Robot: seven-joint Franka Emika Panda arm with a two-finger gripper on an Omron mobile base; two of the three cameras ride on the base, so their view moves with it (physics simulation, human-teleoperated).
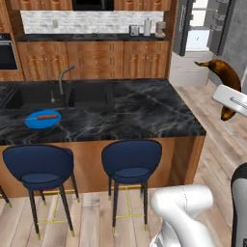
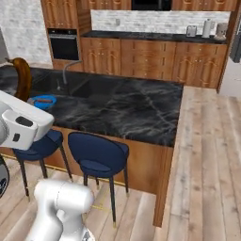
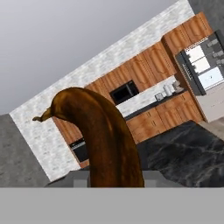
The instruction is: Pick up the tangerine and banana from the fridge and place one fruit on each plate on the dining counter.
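Right of dining counter (image 1: 144,111): banana (image 1: 226,77) held aloft, gripper (image 3: 114,186) pinching it. Blue plate (image 1: 42,118) on counter's left, no fruit on it. Fridge (image 1: 202,29) far right, door open. Left: place banana; tangerine not yet plated.

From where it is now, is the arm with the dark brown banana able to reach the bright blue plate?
Probably not yet. The banana hangs in the jaws beyond the black marble counter's right end, while the blue plate lies far along it near the sink. Nothing blocks the way.
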